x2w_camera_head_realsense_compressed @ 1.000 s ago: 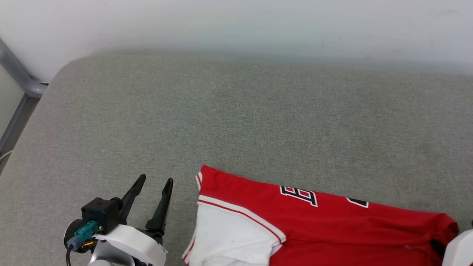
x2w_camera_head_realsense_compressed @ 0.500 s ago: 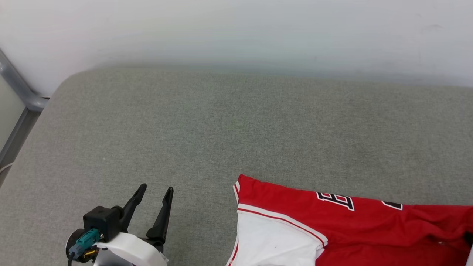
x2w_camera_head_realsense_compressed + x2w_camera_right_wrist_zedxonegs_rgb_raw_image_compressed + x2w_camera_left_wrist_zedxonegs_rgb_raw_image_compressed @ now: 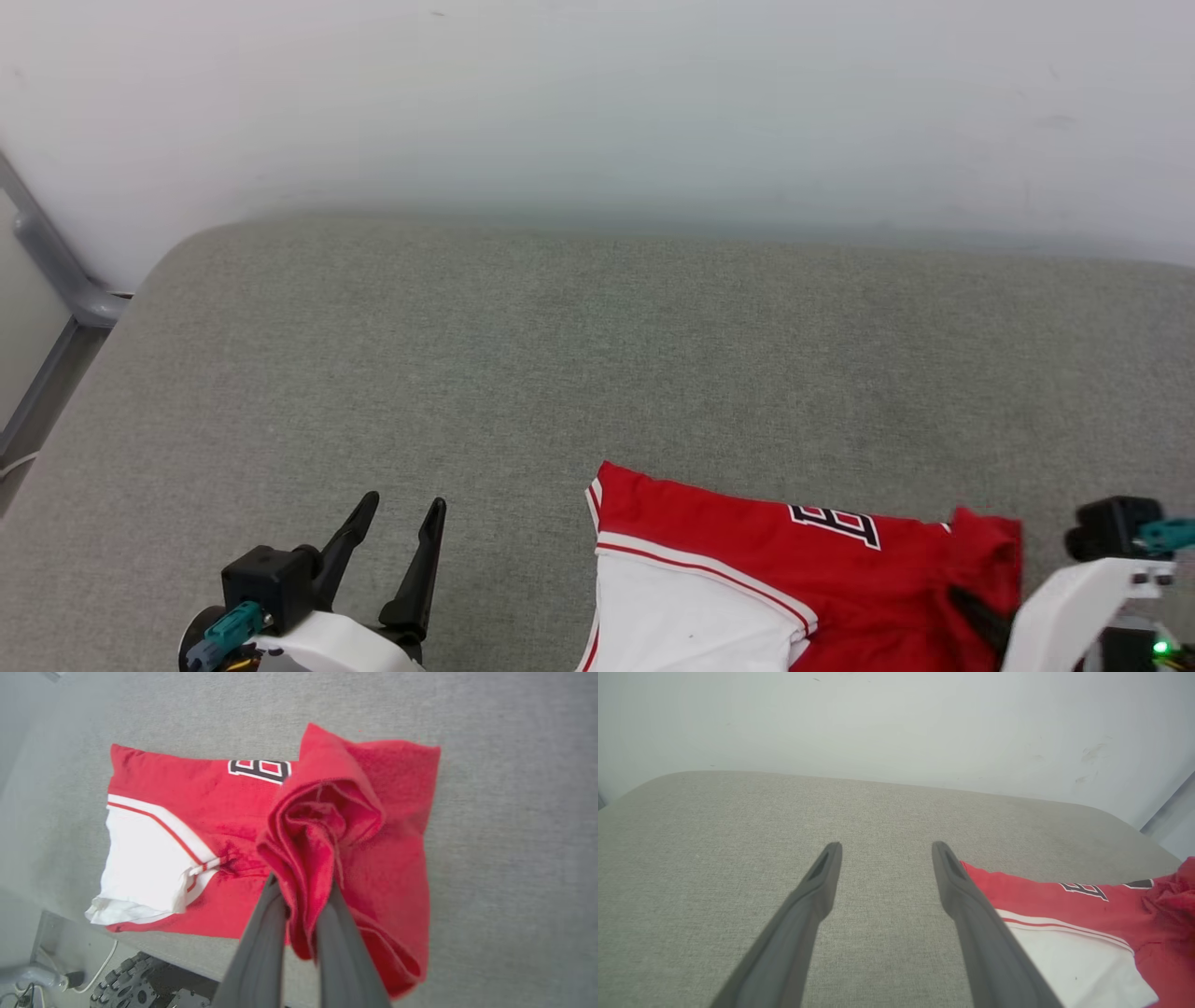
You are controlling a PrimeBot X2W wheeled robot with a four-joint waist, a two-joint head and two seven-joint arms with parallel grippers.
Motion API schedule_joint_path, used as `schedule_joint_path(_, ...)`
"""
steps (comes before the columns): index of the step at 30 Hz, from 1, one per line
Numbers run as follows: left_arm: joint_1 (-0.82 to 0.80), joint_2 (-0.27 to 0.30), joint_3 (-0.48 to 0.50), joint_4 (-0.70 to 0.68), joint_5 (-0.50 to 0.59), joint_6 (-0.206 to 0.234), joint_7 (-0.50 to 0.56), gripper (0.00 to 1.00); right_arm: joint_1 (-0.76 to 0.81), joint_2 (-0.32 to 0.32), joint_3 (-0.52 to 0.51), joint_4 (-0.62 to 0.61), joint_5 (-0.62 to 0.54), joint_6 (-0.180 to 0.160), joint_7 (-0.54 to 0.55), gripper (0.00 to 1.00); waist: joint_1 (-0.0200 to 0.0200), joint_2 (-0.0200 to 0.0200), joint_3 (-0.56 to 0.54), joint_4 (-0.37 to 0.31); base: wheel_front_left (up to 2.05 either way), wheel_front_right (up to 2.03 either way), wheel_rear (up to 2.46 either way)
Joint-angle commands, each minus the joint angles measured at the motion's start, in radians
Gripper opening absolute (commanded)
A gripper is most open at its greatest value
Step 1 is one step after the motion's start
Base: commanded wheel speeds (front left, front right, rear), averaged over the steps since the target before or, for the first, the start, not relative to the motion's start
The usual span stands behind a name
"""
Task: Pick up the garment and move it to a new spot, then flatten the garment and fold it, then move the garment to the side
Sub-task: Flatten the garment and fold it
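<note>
The garment (image 3: pixel 196 798) lies along the near edge of the grey fabric-covered surface (image 3: pixel 467 373), toward the robot's right. Its white sleeve with striped trim is at the left end, and the red body with black-and-white lettering runs off to the right. Most of it rests flat, but the right end is gathered into a raised, bunched fold of red cloth that is turned back over the body and hides part of the lettering. The right tool (image 3: pixel 303 891) has hold of that fold, its two dark fingers pinched nearly together with the fabric wedged between them and spilling over their tips. In the head view the right arm's pale wrist sits at the lower right, with one dark finger reaching leftward into the red cloth. The left tool (image 3: pixel 403 504) is at the lower left, well apart from the garment's left edge, with its fingers spread wide and nothing between them. It hangs over bare surface with the fingers pointing away from the robot toward the pale wall (image 3: pixel 597 112) behind.
</note>
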State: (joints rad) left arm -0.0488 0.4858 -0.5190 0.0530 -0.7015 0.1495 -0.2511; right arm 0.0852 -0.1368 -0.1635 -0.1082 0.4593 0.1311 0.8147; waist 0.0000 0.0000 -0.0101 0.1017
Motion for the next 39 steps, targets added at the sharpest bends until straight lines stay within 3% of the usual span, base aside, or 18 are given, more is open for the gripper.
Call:
schedule_joint_path(1,0.007,-0.007,-0.002,0.002,-0.004,-0.003,-0.008,1.0,0.015,0.029,0.032,-0.035,0.017,-0.001,0.028,0.0,0.0,0.0,-0.003,0.004,0.0,0.0,0.0)
schedule_joint_path(9,0.007,-0.008,0.002,0.01,-0.001,-0.008,-0.009,1.0,-0.015,0.085,0.131,-0.069,0.08,-0.001,0.054,0.0,0.0,0.0,-0.008,0.022,0.0,0.0,0.0)
schedule_joint_path(12,-0.002,-0.005,0.004,0.008,0.003,-0.012,-0.01,1.0,-0.026,0.088,0.186,-0.033,0.174,-0.001,0.005,0.0,0.0,0.0,-0.005,0.035,0.0,0.0,0.0)
schedule_joint_path(17,-0.013,-0.001,0.002,0.003,0.007,-0.014,-0.006,1.0,-0.061,0.087,0.292,0.051,0.279,-0.001,-0.087,0.0,0.0,0.0,0.007,0.058,0.0,0.0,0.0)
schedule_joint_path(26,-0.042,-0.006,-0.012,0.0,0.013,-0.021,0.005,1.0,-0.182,0.087,0.393,0.287,0.34,-0.001,-0.253,0.0,0.0,0.0,0.041,0.112,0.0,0.0,0.0)
schedule_joint_path(27,-0.044,-0.007,-0.012,0.0,0.013,-0.021,0.006,1.0,-0.197,0.087,0.398,0.316,0.345,-0.001,-0.268,0.36,0.0,0.0,0.044,0.117,0.0,0.0,0.0)
schedule_joint_path(28,-0.045,-0.009,-0.013,0.001,0.012,-0.022,0.006,1.0,-0.213,0.087,0.406,0.341,0.353,-0.001,-0.28,1.0,0.0,0.0,0.049,0.122,0.0,0.0,0.0)
schedule_joint_path(34,-0.052,-0.012,-0.016,0.01,0.008,-0.024,0.005,1.0,-0.275,0.087,0.491,0.45,0.461,-0.001,-0.331,1.0,0.0,0.0,0.061,0.136,0.0,0.0,0.0)
schedule_joint_path(39,-0.047,-0.007,-0.01,0.016,0.006,-0.019,0.002,1.0,-0.303,0.086,0.532,0.474,0.481,-0.001,-0.358,1.0,0.0,0.0,0.054,0.124,0.0,0.0,0.0)
